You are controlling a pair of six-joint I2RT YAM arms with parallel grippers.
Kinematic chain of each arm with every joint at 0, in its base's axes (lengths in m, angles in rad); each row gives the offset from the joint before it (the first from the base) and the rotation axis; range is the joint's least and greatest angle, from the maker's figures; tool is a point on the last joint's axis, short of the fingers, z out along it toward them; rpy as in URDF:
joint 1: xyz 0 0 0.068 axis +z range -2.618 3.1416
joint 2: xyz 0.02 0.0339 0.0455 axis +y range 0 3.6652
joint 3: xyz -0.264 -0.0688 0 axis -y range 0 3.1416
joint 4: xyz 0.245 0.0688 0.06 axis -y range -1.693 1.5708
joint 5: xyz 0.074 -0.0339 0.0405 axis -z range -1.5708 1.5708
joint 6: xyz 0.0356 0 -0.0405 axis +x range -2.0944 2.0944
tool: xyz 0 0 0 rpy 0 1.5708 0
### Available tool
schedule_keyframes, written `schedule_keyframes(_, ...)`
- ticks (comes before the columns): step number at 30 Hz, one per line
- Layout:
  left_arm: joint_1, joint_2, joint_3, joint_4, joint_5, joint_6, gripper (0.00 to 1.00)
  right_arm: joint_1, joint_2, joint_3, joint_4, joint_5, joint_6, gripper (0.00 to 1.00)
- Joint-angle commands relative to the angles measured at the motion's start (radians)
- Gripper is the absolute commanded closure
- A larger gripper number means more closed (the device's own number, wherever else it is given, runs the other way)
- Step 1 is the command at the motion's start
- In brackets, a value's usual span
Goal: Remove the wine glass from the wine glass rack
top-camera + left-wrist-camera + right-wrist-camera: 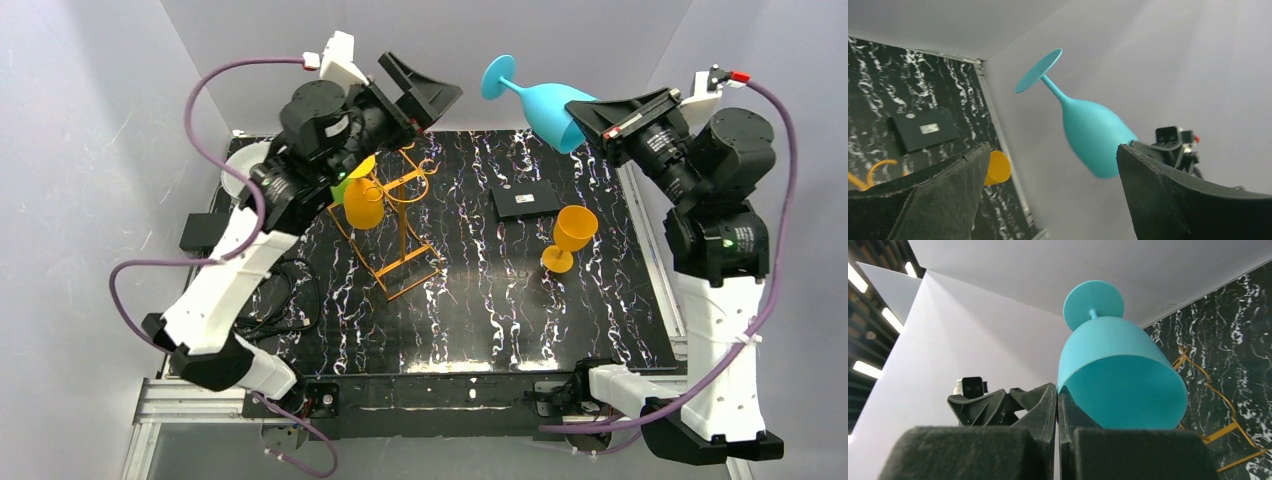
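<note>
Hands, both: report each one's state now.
Left hand: open, holding nothing.
Right hand: closed on the rim of the teal wine glass.

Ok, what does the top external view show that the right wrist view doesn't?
Only top external: a hanging orange wine glass on the wine glass rack, a standing orange wine glass on the table, and a flat black box.
Only right wrist: how the right gripper pinches the open rim of the teal wine glass.
Both: that teal glass, part of the rack, the open left gripper.
</note>
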Motion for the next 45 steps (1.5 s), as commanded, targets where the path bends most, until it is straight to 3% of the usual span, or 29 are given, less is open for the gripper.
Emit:
schedule_keyframes(1,0.0,-0.123,0.038,-0.134,0.062,0.196,0.02,-0.001,0.0,0.155,-0.22,0.053,-0.164,0.99)
schedule_keyframes(8,-0.001,-0.23,0.056,-0.316,0.057,0.367,0.02,-0.001,0.021,0.274,-0.513,0.045,-0.253,0.99)
schedule_keyframes(16,0.0,-0.342,0.097,-0.537,0.07,0.507,0.02,0.0,0.076,0.283,-0.819,-0.025,-0.369,0.99)
schedule_keyframes(21,0.0,-0.436,0.07,-0.689,0.038,0.568,0.02,0.045,0.127,0.252,-0.963,0.028,-0.427,0.99)
schedule_keyframes(29,0.0,-0.513,0.052,-0.897,-0.04,0.57,0.02,0.257,0.268,0.292,-0.99,0.217,-0.444,0.99)
schedule_keyframes(39,0.0,-0.522,0.048,-1.192,-0.194,0.591,0.02,0.297,0.46,0.378,-0.982,0.32,-0.499,0.99)
schedule_keyframes(45,0.0,-0.576,-0.064,-1.221,-0.258,0.564,0.02,0.308,0.514,0.341,-0.94,0.388,-0.554,0.99)
